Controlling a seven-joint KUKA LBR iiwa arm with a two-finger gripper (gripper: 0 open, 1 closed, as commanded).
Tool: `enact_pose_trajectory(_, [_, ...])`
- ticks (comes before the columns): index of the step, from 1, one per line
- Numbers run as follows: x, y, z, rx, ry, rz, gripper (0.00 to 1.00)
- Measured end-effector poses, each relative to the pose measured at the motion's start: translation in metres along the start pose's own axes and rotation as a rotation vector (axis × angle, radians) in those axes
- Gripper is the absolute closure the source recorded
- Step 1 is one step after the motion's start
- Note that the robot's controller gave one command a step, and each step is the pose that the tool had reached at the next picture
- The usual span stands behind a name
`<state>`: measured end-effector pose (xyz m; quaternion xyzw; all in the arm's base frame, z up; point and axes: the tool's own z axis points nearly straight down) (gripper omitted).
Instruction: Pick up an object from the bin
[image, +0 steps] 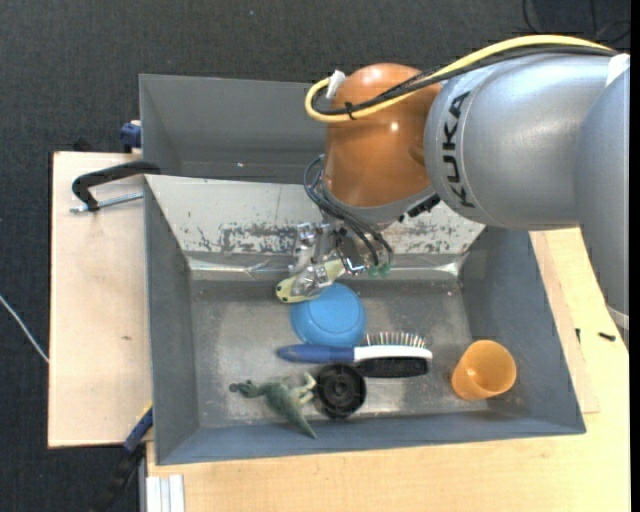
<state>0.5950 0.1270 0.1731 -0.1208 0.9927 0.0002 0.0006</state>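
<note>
Closest to my view is the arm's orange wrist cover (375, 140), hanging over the back half of the bin (165, 300). Below it the tool (322, 268) sits low by the middle of the back wall. I cannot tell how far it is open, or whether it has hold of anything.

Right under its tip lies a small pale yellow-green piece (297, 290), irregular in shape and touching the back-left rim of a round blue bowl (328, 316). The bowl sits in the middle of the bin floor.

Just in front of the bowl lies a brush (375, 356) with a blue handle, a black back and white bristles. A black round cap (339, 389) and a green toy dinosaur (285, 397) lie along the front wall. An orange cup (484, 369) rests well apart, near the front right corner.
</note>
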Motion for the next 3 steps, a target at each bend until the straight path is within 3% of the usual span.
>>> enact_pose_trajectory(1, [0.001,-0.003,-0.012,-0.001,-0.006,0.014,1.00])
enact_pose_trajectory(2, [0.009,0.044,0.063,-0.002,0.004,-0.197,1.00])
enact_pose_trajectory(3, [0.002,0.049,-0.053,0.000,-0.014,-0.228,1.00])
